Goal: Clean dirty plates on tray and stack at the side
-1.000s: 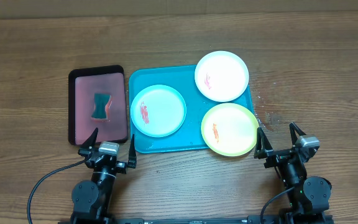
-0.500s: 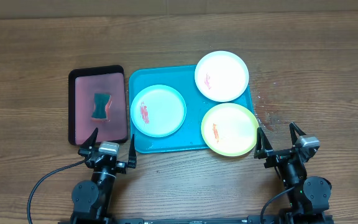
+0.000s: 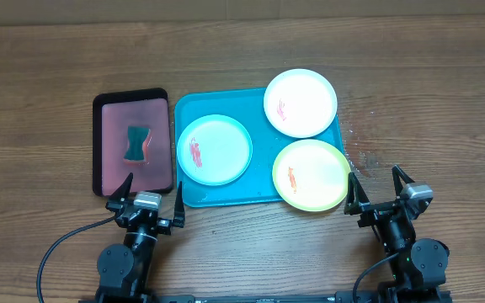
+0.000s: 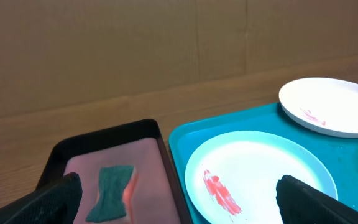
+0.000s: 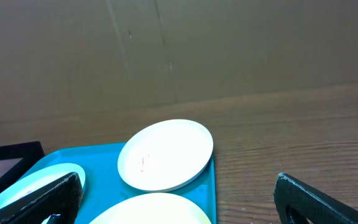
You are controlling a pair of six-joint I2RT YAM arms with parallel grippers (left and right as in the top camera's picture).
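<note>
The turquoise tray lies at the table's middle. On it a light blue plate with a red smear sits at the left, a white plate with a faint red smear at the back right, and a yellow plate with an orange smear at the front right, overhanging the rim. My left gripper is open and empty near the table's front edge, in front of the tray's left corner. My right gripper is open and empty, just right of the yellow plate. The left wrist view shows the light blue plate and the white plate.
A black-rimmed pink tray stands left of the turquoise tray and holds a green sponge. Small wet specks mark the wood right of the tray. Bare wooden table lies to the far right and back.
</note>
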